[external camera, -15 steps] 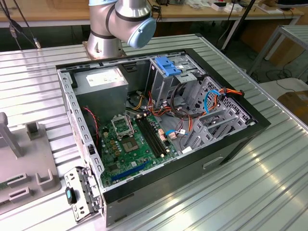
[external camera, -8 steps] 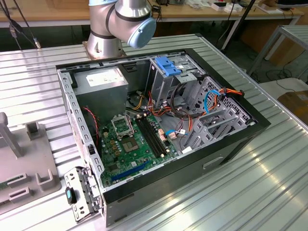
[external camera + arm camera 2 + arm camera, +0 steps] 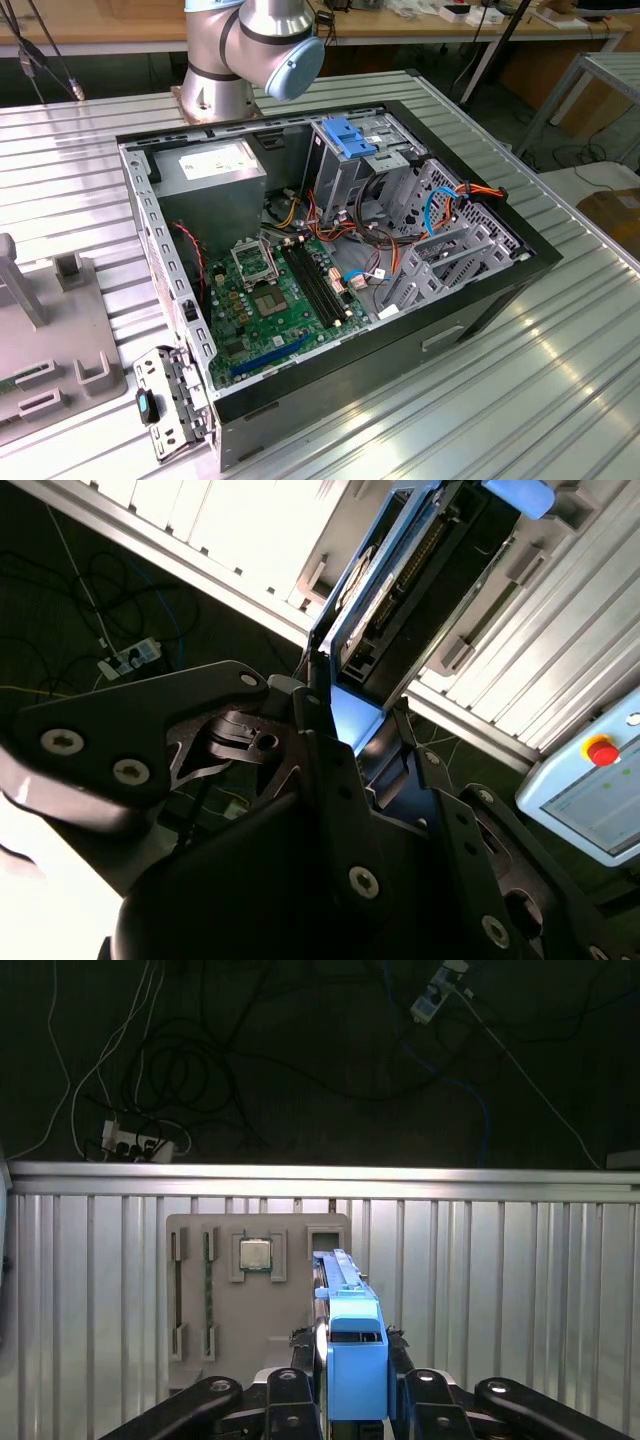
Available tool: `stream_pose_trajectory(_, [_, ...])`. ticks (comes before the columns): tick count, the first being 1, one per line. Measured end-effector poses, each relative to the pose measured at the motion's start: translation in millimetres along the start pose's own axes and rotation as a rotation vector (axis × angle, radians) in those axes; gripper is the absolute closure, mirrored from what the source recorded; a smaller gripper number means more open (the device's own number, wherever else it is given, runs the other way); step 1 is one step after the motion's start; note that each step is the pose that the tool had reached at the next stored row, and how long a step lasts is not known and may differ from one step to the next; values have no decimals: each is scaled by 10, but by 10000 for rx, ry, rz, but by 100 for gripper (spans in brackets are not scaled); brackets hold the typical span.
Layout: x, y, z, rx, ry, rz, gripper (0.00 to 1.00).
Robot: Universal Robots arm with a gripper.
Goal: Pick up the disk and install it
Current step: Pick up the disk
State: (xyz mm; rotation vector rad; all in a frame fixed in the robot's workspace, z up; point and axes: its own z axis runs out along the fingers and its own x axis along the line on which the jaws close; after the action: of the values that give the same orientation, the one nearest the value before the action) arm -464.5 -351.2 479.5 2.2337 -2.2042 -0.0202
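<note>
In both wrist views my gripper (image 3: 351, 1352) is shut on the disk (image 3: 356, 1375), which stands on edge between the dark fingers (image 3: 302, 1358). Its bright blue carrier rail faces the first wrist view. In the second wrist view the disk (image 3: 392, 590) reaches out past the gripper (image 3: 355, 728), showing its dark underside, a connector row and the blue frame. It hangs in the air above the ribbed metal table (image 3: 500, 1290), over a grey fixture plate (image 3: 255, 1295). The open computer case (image 3: 330, 250) in the exterior view has an upright drive cage with a blue top (image 3: 350, 135).
The arm's base (image 3: 245, 50) stands behind the case. The grey fixture plate carries a processor chip (image 3: 255, 1254) and memory slots. A grey parts holder (image 3: 50, 350) lies at the exterior view's left. Cables and power strips (image 3: 135, 1142) lie on the floor past the table edge. A pendant with a red button (image 3: 600, 750) is nearby.
</note>
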Motion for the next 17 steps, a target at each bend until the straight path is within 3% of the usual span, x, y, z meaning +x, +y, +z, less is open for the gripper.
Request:
stream_pose_trajectory(3, [0, 0, -2, 0, 0, 0, 64])
stream_pose_trajectory(5, [-1, 1, -60, 0, 0, 0, 64])
stream_pose_trajectory(17, [-1, 1, -96, 0, 0, 0, 64])
